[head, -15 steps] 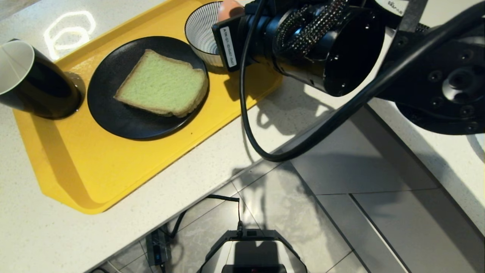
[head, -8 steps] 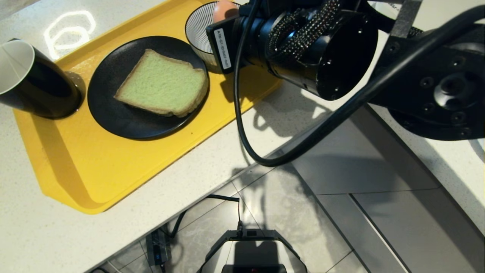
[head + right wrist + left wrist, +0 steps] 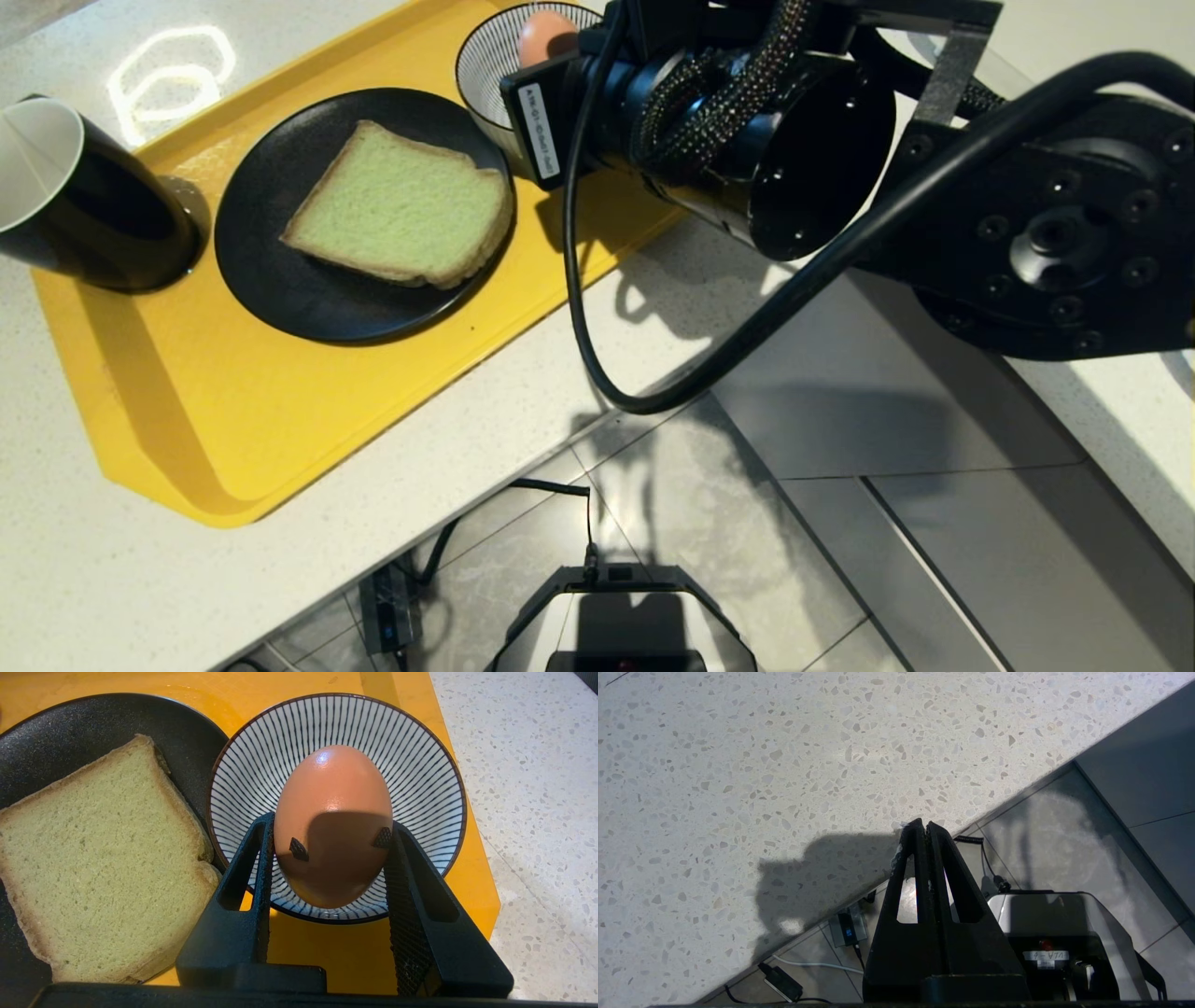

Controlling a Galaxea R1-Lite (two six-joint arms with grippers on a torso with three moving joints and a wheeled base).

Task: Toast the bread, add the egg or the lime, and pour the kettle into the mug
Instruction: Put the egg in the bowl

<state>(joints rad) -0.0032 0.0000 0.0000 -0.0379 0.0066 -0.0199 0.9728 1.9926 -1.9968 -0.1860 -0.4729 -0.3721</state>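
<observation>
With our right hand [image 3: 329, 854] clamped on the egg [image 3: 332, 821] above the striped bowl [image 3: 420, 765] beside the bread [image 3: 103, 858], and our left hand [image 3: 923, 833] clenched empty, we judge that excess squeeze cracks the shell, while slack grip drops it.

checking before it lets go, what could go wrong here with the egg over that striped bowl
The right end effector grips the egg only at its lower sides, so it might slip out early. A release from above the striped bowl could crack it. The bowl sits close against the black plate holding the bread, so a low finger could nudge either.
</observation>
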